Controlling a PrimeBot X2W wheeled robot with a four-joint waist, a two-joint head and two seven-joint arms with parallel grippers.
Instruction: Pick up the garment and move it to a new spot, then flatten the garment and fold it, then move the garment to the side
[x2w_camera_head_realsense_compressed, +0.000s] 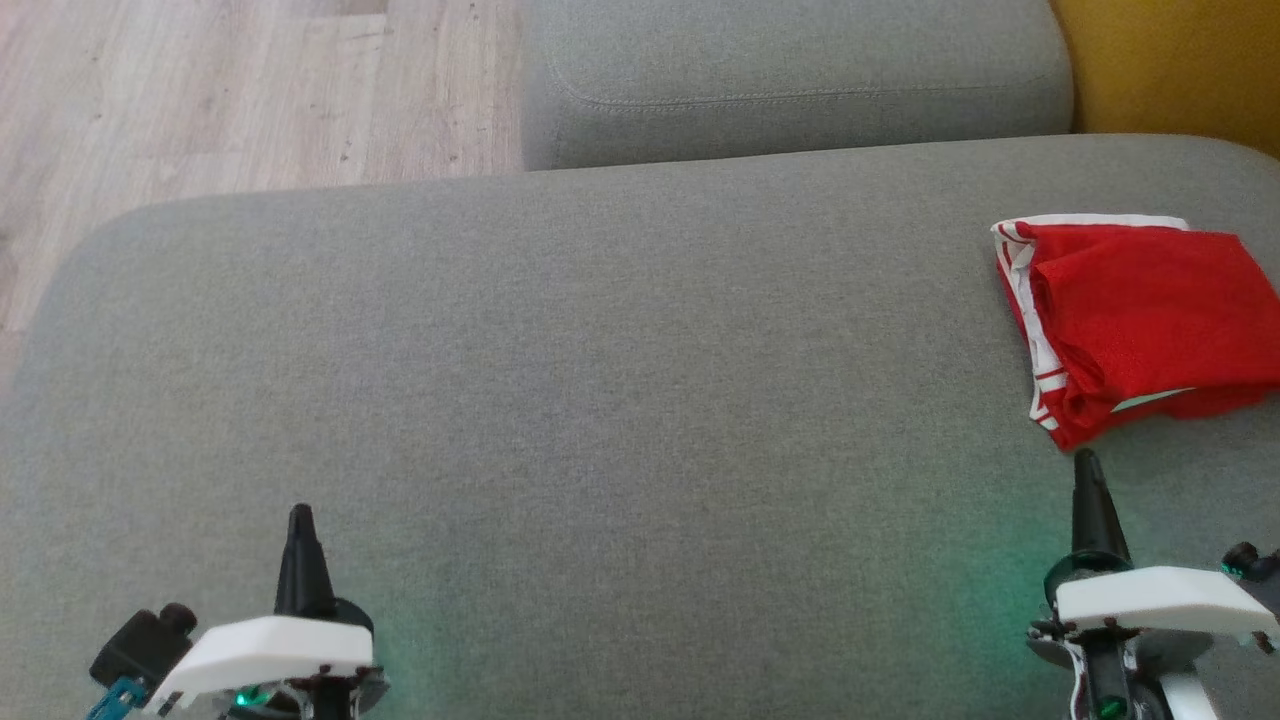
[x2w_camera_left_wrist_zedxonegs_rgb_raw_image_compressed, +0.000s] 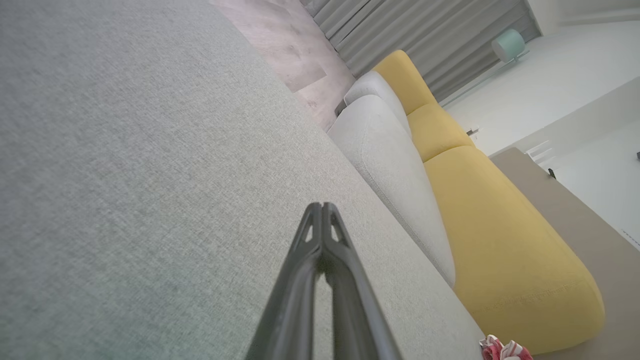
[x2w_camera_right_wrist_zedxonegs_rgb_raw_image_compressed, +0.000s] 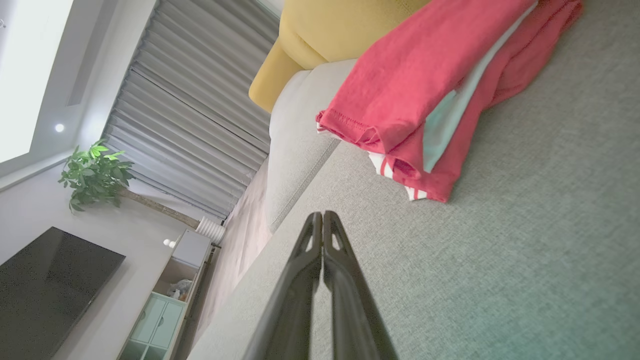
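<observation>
The garment is a red piece with white striped trim, lying folded at the far right of the grey sofa seat. In the right wrist view the garment lies just beyond my fingertips. A small corner of the garment also peeks in at the bottom of the left wrist view. My right gripper is shut and empty, its tip just short of the garment's near edge. My left gripper is shut and empty at the lower left, over bare seat fabric.
A grey back cushion lies behind the seat, with a yellow cushion at the top right. Wooden floor lies beyond the seat's left and far edges. The right wrist view takes in curtains, a plant and a TV.
</observation>
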